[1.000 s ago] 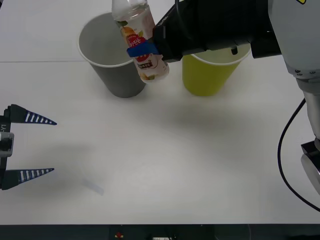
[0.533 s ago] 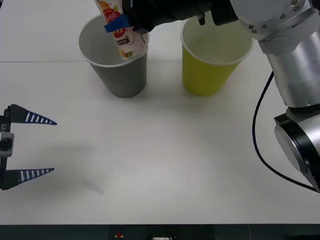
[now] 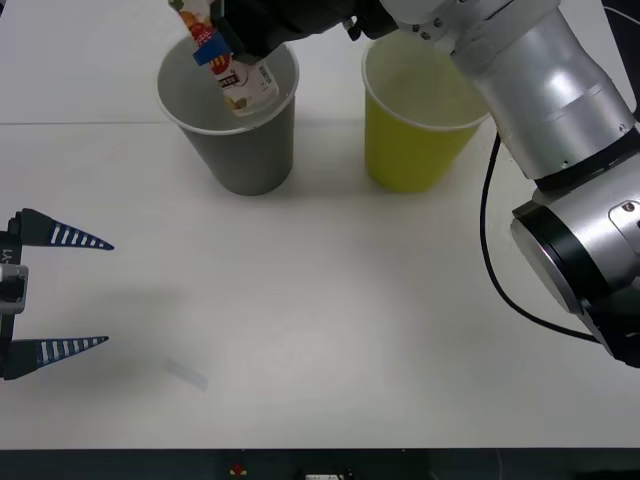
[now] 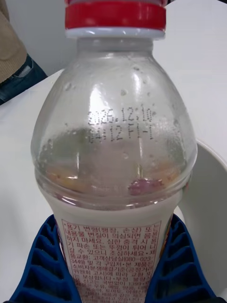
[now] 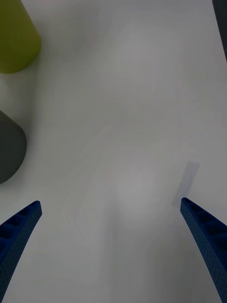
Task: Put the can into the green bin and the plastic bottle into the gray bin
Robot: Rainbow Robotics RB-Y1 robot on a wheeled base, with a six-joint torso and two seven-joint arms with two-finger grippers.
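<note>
Blue-fingered right gripper (image 3: 212,42), clamped on plastic bottle (image 3: 230,70), has swung from between bins to over gray bin (image 3: 240,150); bottle base now dips inside rim. Release looks near. Green bin (image 3: 410,140) beside. Left gripper (image 3: 55,295) idles spread wide at table (image 3: 330,330) edge.

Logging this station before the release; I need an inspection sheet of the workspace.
Surface: white table, bare in front.
Job's things: plastic bottle tilted, base inside the gray bin; green bin beside it; can nothing seen.
Clutter: nothing seen.
End effectors: right end effector shut on the bottle over the gray bin; left end effector open, idle at the table's left.
Cables: black cable on the right arm.
Surroundings: a person's sleeve beyond the table.
</note>
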